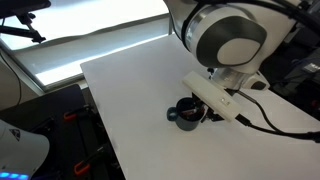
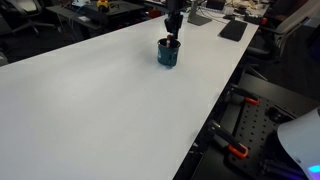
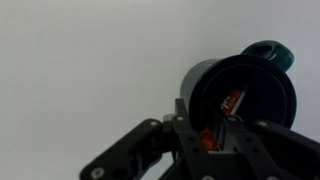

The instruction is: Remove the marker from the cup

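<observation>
Big white surface (image 1: pixel 130 90) fills the shot, and it runs long and pale in an exterior view (image 2: pixel 90 110) too. In the wrist view it is the plain grey-white backdrop (image 3: pixel 80 60).

Over it, the arm (image 1: pixel 228 40), with its bulky white and grey joint, leans in from the upper right corner. From the far camera only its dark lower end (image 2: pixel 174 15) shows, coming straight down at the far end of the surface.

Now the pincer (image 1: pixel 203 108): it sits right on top of the cup, its tip low at the rim in an exterior view (image 2: pixel 172 38). From the wrist camera, its dark linkages rise from the bottom edge and the pincer (image 3: pixel 222 128) reaches to the cup's mouth. Apart or clamped? Slightly apart, though the fingers blend into the dark inside of the cup.

The cup (image 1: pixel 183 117) stands upright on the surface, dark and round, directly beneath the pincer. It looks bluish from the far camera (image 2: pixel 167 55). In the wrist view the cup (image 3: pixel 262 95) sits right of centre, with its handle (image 3: pixel 270 50) sticking out at the top right.

And the marker (image 3: pixel 232 102): there it is, a reddish-orange sliver inside the cup, leaning against the inner wall just above the pincer. It is in the cup, not out.
</observation>
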